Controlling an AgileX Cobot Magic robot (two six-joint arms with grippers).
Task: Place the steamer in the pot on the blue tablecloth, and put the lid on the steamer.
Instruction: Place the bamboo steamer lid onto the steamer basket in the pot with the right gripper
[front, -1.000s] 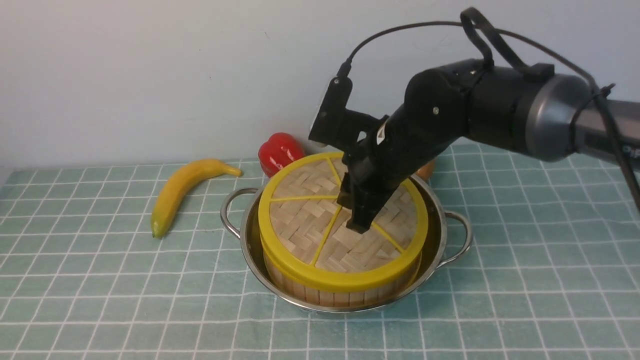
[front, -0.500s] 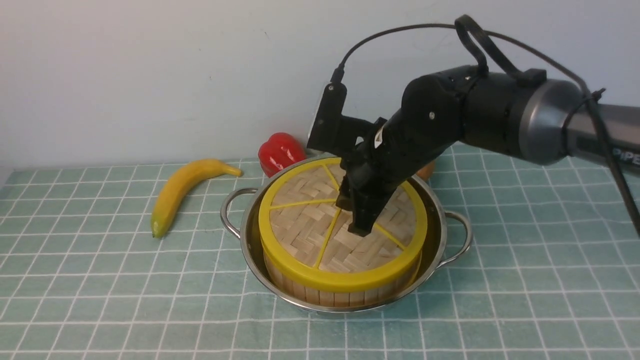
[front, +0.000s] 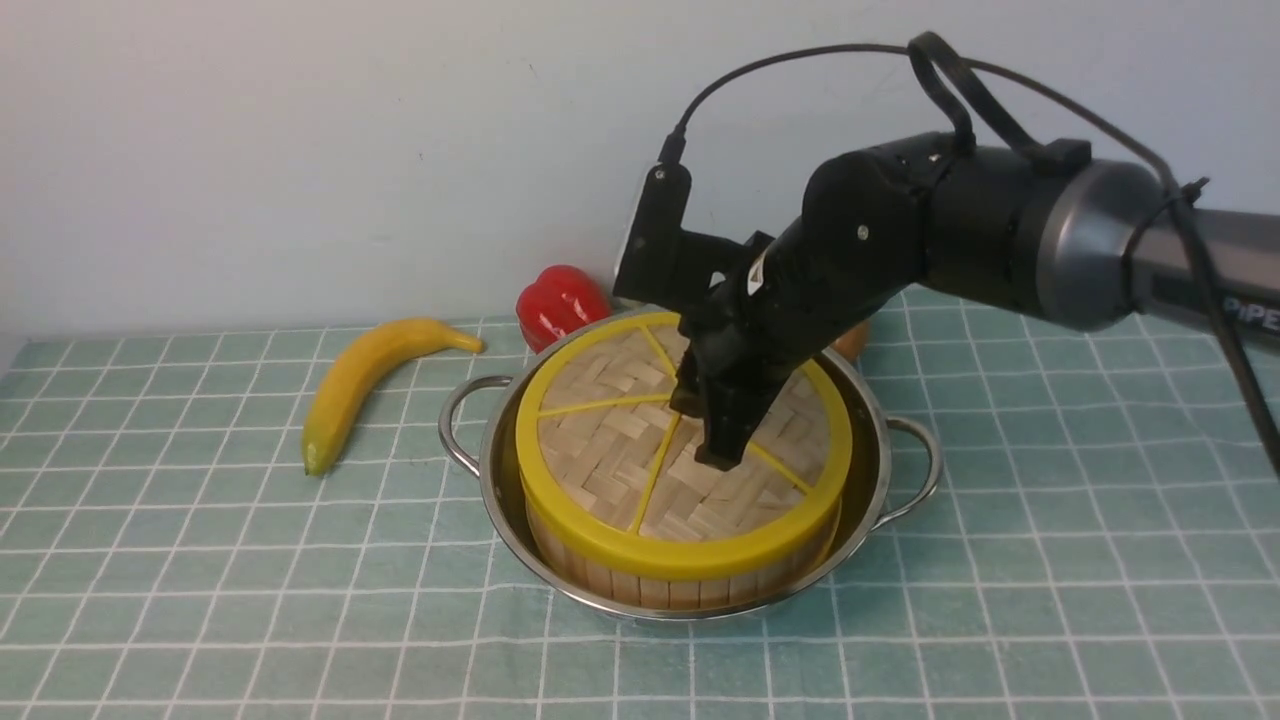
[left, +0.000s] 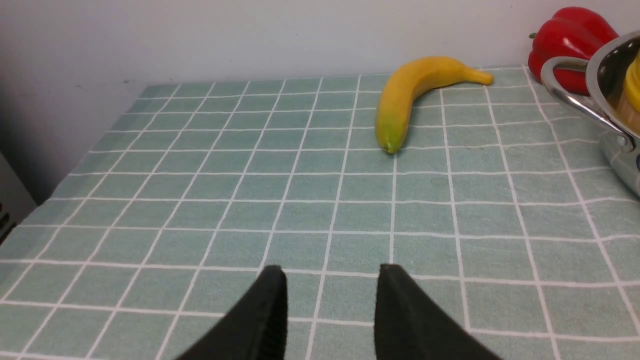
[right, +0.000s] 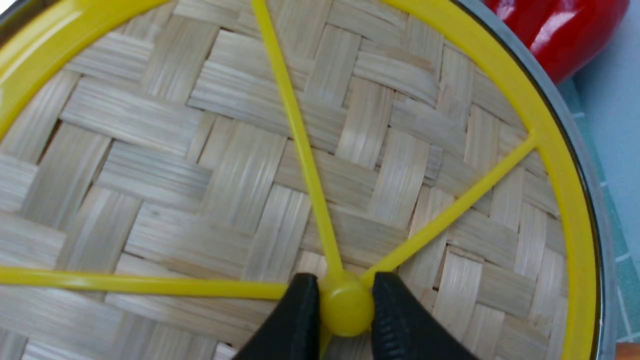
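The steel pot stands on the blue tablecloth with the steamer inside it. The woven lid lies flat on the steamer's top. My right gripper points down at the lid's middle. In the right wrist view its two fingers sit on either side of the small yellow knob, but the right gripper is part open, not shut on it. My left gripper hovers low over bare cloth to the left of the pot, open and holding nothing. The dumplings are hidden under the lid.
A yellow banana lies on the cloth left of the pot. A red pepper sits just behind the pot by the wall. An orange object peeks out behind the right arm.
The right arm has sunk slightly and the lid has come down with it, from a slight tilt to lying level on the steamer. The left arm has not moved.
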